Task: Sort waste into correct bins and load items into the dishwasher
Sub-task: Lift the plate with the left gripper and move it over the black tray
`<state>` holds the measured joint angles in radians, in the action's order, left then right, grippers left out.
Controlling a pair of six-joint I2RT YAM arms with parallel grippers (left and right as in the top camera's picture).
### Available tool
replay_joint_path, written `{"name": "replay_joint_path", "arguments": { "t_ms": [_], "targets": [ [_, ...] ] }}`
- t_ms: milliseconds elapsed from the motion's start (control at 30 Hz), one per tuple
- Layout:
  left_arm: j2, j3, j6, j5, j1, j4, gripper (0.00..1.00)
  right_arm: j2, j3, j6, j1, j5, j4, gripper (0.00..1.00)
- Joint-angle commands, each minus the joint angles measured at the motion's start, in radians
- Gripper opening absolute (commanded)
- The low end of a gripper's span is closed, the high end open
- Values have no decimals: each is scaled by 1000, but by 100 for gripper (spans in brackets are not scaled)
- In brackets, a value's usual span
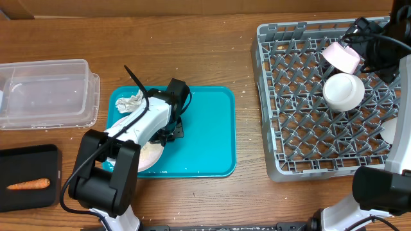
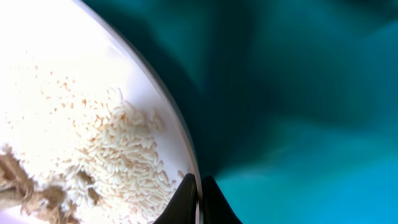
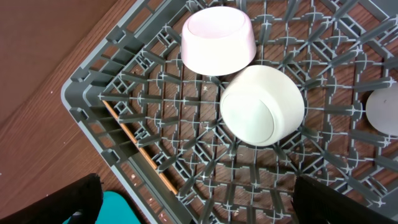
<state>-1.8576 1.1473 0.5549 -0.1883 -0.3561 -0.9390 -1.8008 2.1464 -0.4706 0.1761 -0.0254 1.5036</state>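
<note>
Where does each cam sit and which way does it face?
Overhead: above table, facing straight down: tray, rack, tub; both arms show.
Left wrist: on left arm, close on plate and tray; left tool shut on plate.
Right wrist: on right arm, down into rack: pink bowl, white bowl; right tool open.
Shared: overhead and right wrist show both bowls.

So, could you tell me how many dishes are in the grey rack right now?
3. A pink bowl toward the rack's far side, a white bowl right beside it, and a pale round piece cut off at the view's edge. The right arm may hide more.
</note>
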Motion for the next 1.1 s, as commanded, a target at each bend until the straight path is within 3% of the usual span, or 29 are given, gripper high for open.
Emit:
{"name": "replay_joint_path", "arguments": {
  "t_ms": [0, 200, 800, 1067],
  "targets": [
    [14, 56, 7, -7, -4, -46, 4, 5, 2, -2, 3, 2, -6, 100],
    [14, 142, 11, -7, -4, -144, 4, 5, 2, -2, 3, 2, -6, 100],
    [14, 378, 100, -186, 0, -437, 4, 5, 2, -2, 3, 2, -6, 100],
    [14, 536, 100, -225, 82, -484, 4, 5, 2, -2, 3, 2, -6, 100]
  ]
}}
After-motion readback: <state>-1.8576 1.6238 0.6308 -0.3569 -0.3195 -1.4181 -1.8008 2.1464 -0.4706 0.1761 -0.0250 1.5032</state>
